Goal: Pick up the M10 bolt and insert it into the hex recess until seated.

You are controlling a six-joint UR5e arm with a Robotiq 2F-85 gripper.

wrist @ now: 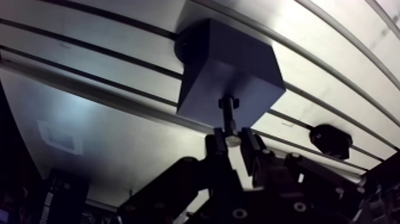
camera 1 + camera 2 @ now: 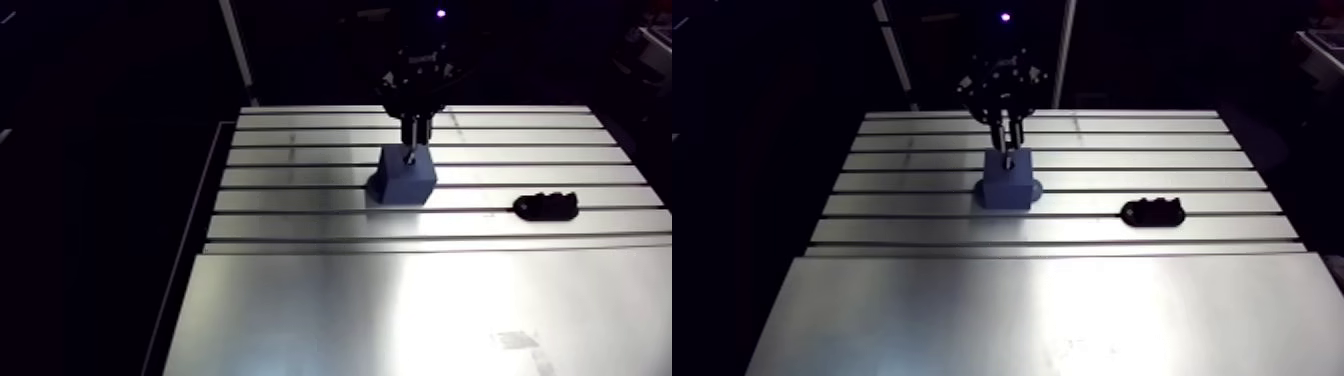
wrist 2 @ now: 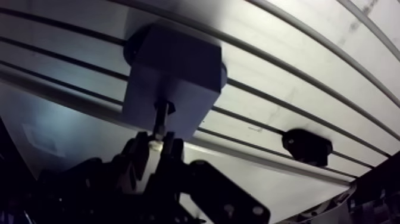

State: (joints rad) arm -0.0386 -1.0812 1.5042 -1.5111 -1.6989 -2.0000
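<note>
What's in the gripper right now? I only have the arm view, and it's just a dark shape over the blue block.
Observer: The wrist view shows the gripper shut on the M10 bolt, clamping its near end.
Operator: In the recess yet?
Observer: Its far end is in the hex recess in the blue block, and most of its length shows outside the block, but it looks seated.
Operator: Tilted?
Observer: It looks in line with the gripper and points straight at the block's face. I can't rule out a small tilt.
</note>
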